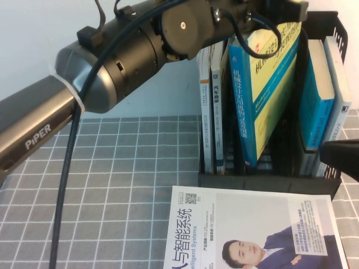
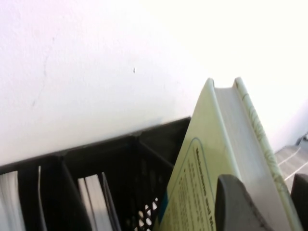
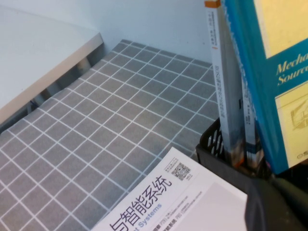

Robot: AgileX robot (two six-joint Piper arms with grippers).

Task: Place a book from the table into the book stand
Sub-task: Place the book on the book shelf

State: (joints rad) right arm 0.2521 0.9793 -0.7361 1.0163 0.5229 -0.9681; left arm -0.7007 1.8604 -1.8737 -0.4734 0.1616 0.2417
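**Book gripped at its top edge, tilted in the stand's middle slot**

Up above the book stand (image 1: 269, 178), left gripper (image 1: 263, 14) clamped on the top edge of the book (image 1: 266, 95); in the left wrist view, one dark finger (image 2: 238, 207) pressed flat against the pale cover, the other finger at the frame's edge on the far side of the page block, the book (image 2: 216, 159) pinched between them. Lower end of the book down inside the stand's middle compartment, blue spine facing outward, whole volume tilted, top leaning toward the stand's left side. In the stand's left compartment, two thin books (image 1: 212, 112) standing upright, just beside the held one. In the stand's right compartment, a blue book (image 1: 316, 101) with a paler one against it, both leaning. Directly in front of the stand, a white magazine (image 1: 247, 230) lying flat on the table (image 1: 123, 185), its far edge almost touching the stand's base, a suited man's portrait on the cover. Low beside the stand's right front corner, right gripper (image 1: 339, 157), a dark shape at the frame's edge, apart from every book; closed.
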